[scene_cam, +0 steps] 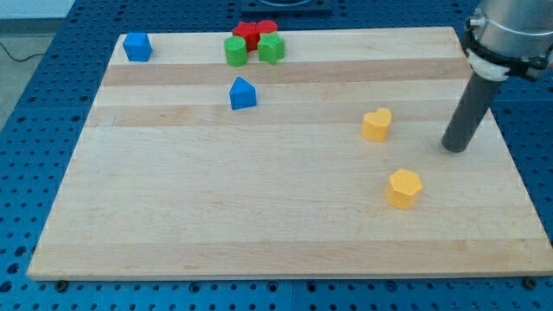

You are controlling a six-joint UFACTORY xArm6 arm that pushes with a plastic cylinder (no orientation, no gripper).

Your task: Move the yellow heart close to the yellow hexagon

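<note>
board (259,207): pale wood planks, smooth, matt | yellow heart (376,124), yellow hexagon (403,187): smooth plastic, slight sheen | rod (467,117): dark, matt

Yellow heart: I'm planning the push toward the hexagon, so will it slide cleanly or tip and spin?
The yellow heart looks squat and flat-based on the smooth wooden board, so it probably slides, not tips. Its lobed outline may make it turn if my tip, now to its right, strikes off-centre.

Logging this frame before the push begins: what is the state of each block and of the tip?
yellow heart: flat on board, untouched, apart from hexagon.
yellow hexagon: flat, alone, below the heart.
my tip: on board, right of heart, touching nothing.
blue blocks: apart.
red and green blocks: clustered at top.
</note>
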